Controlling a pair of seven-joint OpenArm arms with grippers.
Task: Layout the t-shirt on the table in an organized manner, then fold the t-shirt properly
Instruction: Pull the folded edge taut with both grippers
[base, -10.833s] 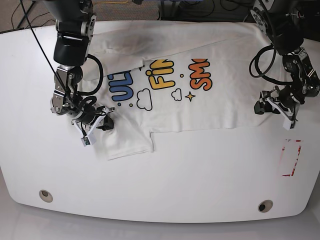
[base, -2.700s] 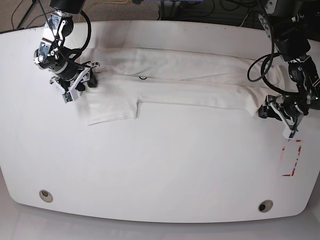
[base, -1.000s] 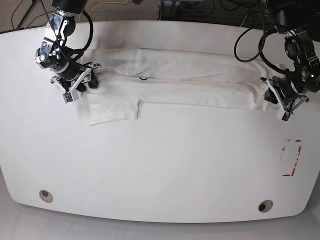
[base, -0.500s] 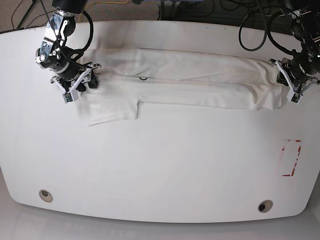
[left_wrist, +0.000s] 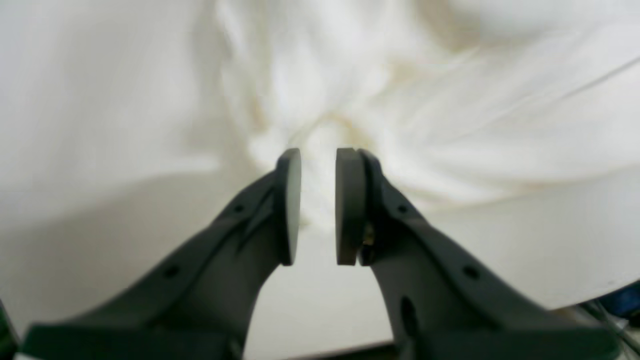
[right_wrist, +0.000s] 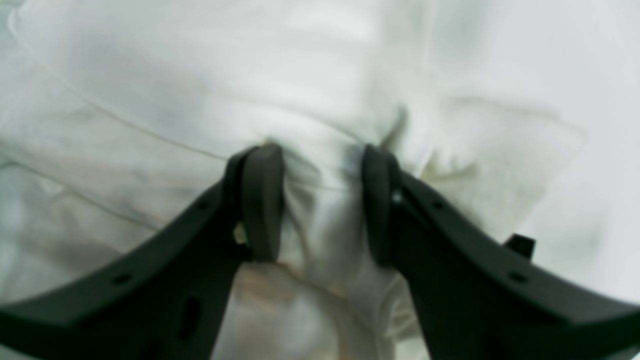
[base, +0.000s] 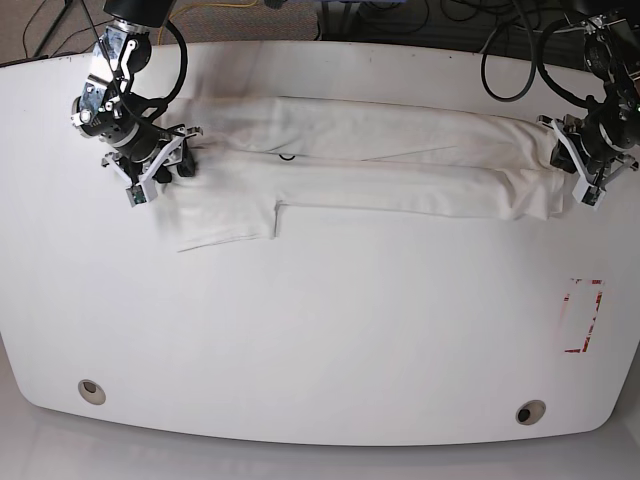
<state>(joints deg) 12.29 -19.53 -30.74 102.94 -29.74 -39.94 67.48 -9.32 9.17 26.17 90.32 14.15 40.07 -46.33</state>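
- Across the table (base: 320, 340): t-shirt (base: 380, 165) stretched in a long folded band.
- Left gripper (left_wrist: 318, 205): narrow, pinching its hem.
- Right gripper (right_wrist: 320, 205): clamped on bunched cloth.

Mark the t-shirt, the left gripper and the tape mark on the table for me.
t-shirt (base: 380, 160): base view, middle of the folded white body.
left gripper (left_wrist: 318, 210): left wrist view, midway between the fingertips, pinching cloth.
tape mark (base: 583, 315): base view, red-and-white outline near the table's right edge.

Brown carpet (base: 250, 18) w/ dark cables (base: 420, 15) behind.
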